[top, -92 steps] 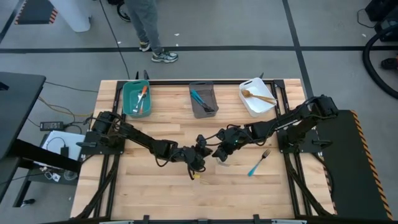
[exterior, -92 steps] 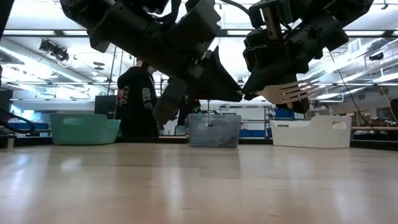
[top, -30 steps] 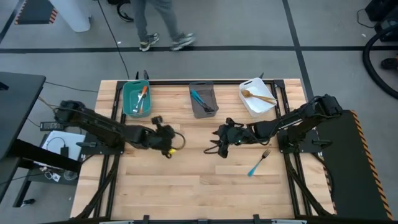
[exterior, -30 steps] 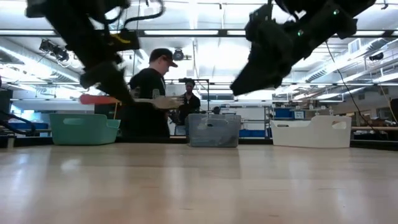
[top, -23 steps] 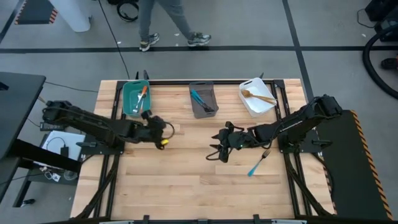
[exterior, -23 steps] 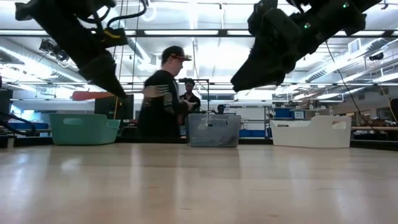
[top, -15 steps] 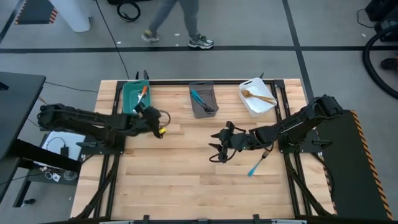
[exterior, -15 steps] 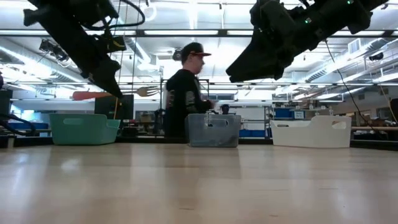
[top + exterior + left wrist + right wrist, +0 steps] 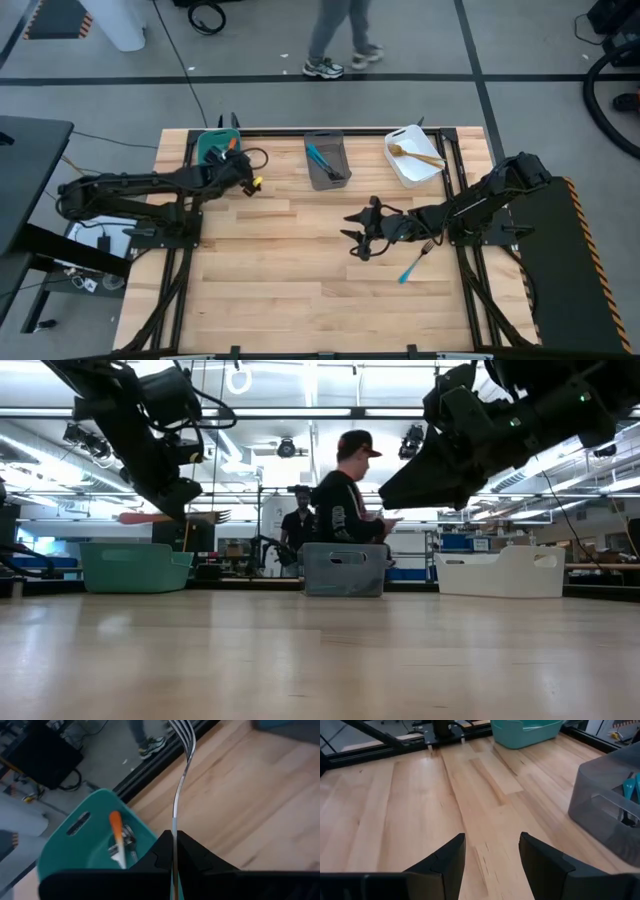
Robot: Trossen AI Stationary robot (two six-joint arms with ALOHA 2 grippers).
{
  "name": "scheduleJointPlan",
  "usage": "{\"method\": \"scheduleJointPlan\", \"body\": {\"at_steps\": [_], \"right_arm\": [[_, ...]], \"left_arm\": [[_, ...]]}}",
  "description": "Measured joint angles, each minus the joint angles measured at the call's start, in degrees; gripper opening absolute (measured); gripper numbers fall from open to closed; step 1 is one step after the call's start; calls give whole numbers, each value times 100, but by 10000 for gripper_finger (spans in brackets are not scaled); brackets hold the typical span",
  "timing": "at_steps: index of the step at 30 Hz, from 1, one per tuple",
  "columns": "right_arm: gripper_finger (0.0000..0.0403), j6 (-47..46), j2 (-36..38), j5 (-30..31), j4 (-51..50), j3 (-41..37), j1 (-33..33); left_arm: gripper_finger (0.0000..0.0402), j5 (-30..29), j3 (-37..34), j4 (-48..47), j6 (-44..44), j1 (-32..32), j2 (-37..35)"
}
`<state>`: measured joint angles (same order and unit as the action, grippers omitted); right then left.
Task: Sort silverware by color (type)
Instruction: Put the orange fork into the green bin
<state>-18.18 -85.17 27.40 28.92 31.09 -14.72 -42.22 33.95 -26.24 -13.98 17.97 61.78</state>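
Note:
My left gripper is shut on an orange-handled fork, just right of the teal bin at the far left. That bin holds another orange-handled fork. My right gripper hangs open over the middle of the table, nothing between its fingers. A blue-handled fork lies flat on the wood to its right. The grey bin holds blue-handled forks. A golden-tan one lies in the white bin. My left gripper pinches the fork between its two fingers at the slim metal neck, just short of the handle. The tines stick out ahead of the fingers. The orange handle sticks out behind. The fork is about level, clear of table and bin.
The three bins stand in a row along the far edge. Bare wood fills the middle and near part of the table. A person walks past beyond the far edge, and another stands further back.
My left gripper has swung toward the table's far left, up to the teal bin, and has risen a little. It has shut on the fork, which has stayed about level. My right gripper has shifted slightly toward the far edge and opened. The person has walked to the right.

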Motion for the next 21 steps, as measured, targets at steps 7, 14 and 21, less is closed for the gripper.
{"method": "scheduleJointPlan", "body": {"at_steps": [7,14,21], "right_arm": [[191,32,0,13,232,-179,59],[191,38,0,13,232,-179,54],[191,38,0,-42,212,-179,29]], "left_arm": [[20,0,0,-252,29,606,1],[20,-13,0,-410,152,1191,7],[20,-53,-320,340,589,1552,4]]}}
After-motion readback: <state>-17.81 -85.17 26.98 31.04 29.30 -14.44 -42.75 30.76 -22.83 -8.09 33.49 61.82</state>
